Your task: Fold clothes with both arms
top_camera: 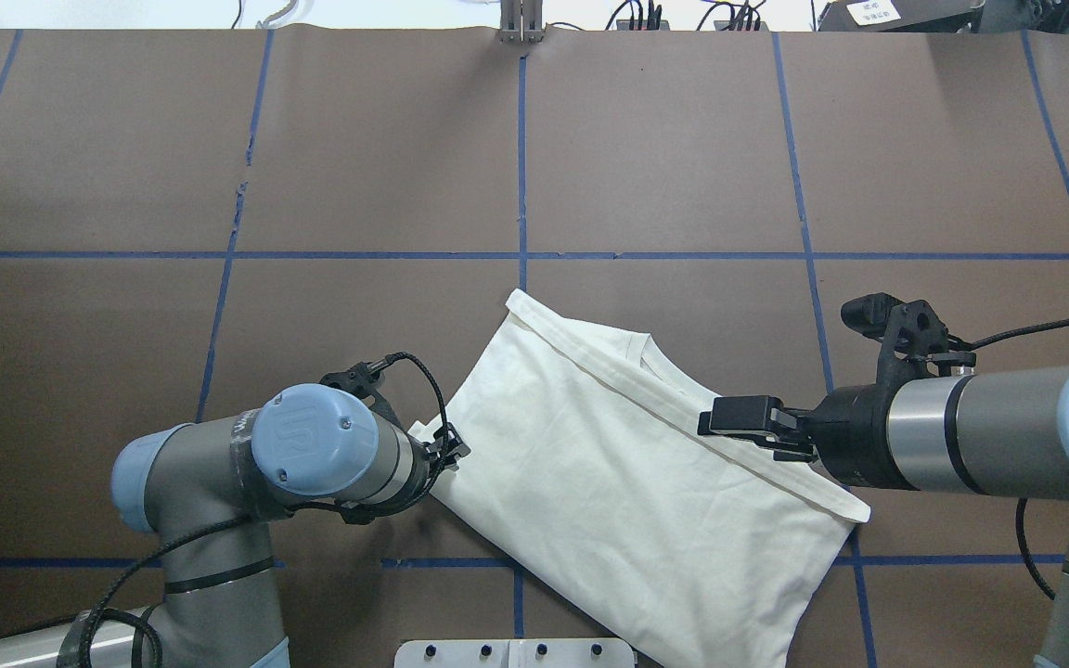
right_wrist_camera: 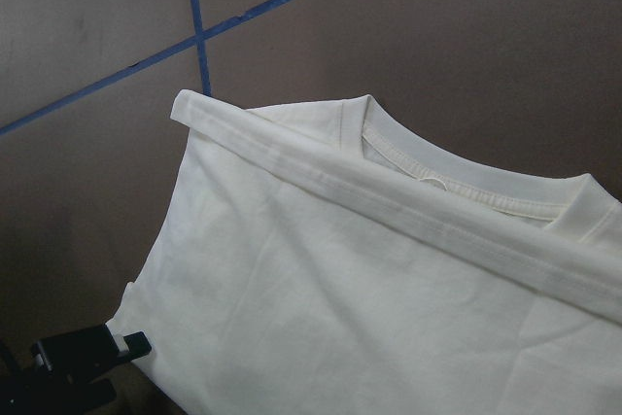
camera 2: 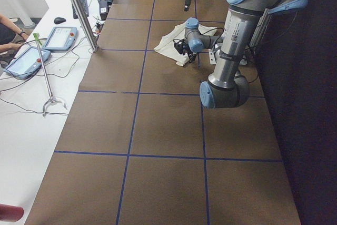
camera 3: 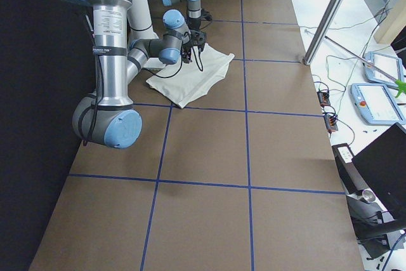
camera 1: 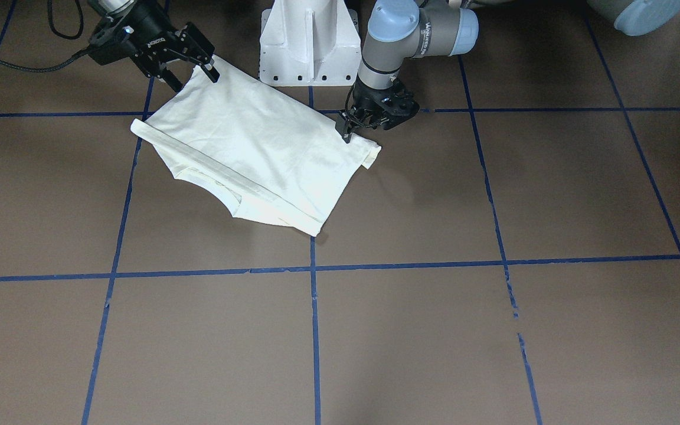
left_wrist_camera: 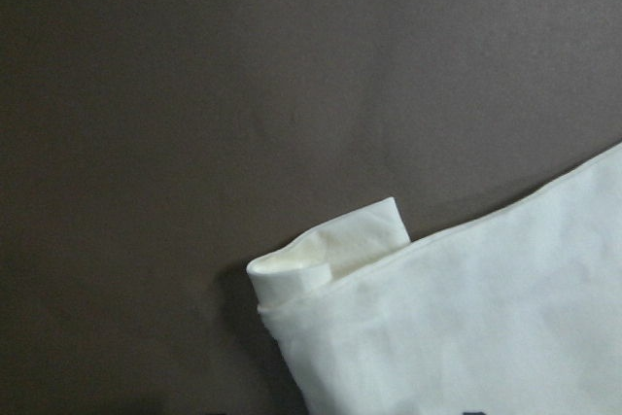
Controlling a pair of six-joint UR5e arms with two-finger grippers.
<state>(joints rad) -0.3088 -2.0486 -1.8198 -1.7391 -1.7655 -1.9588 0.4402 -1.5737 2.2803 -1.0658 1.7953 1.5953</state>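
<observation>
Cream cotton lay skewed on the brown counter (camera 1: 434, 324), close in front of the white pedestal (camera 1: 307, 41): the shirt (camera 1: 257, 147), plain side up. It was already doubled into a rough oblong, with the collar (right_wrist_camera: 466, 177) peeking from under a folded-over band along one long edge. A rolled bit of sleeve (left_wrist_camera: 330, 255) poked out at a corner. To my eye it was well past halfway; I judged that another fold and some squaring up were left. The right pincer (camera 1: 192, 81) hung over the shirt's corner nearest the pedestal with its jaws spread, pinching nothing that I could see. The left pincer (camera 1: 347, 128) stood down at the opposite corner, touching or nearly touching the cloth, and I could not tell whether it was spread or pressed together.
</observation>
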